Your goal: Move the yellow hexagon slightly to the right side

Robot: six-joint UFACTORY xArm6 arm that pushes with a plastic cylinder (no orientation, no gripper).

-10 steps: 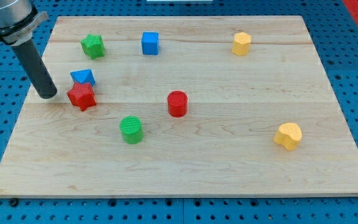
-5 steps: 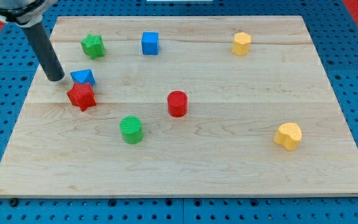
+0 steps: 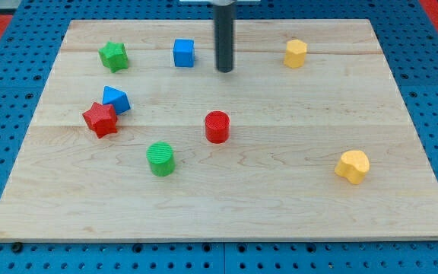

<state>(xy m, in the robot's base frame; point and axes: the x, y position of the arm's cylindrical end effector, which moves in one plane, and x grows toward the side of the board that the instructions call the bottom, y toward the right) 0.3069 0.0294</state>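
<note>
The yellow hexagon (image 3: 296,53) lies near the top right of the wooden board (image 3: 280,198). My tip (image 3: 224,70) touches the board near the top middle, to the left of the yellow hexagon and apart from it. The tip stands just right of the blue cube (image 3: 183,52), with a small gap between them.
A green star (image 3: 113,55) lies at the top left. A blue triangular block (image 3: 116,99) touches a red star (image 3: 99,119) at the left. A red cylinder (image 3: 217,126) and a green cylinder (image 3: 160,158) lie mid-board. A yellow heart-like block (image 3: 352,166) lies at the lower right.
My tip has swept from the board's left side up and right to the top middle. The blue triangular block has shifted slightly to the right and down.
</note>
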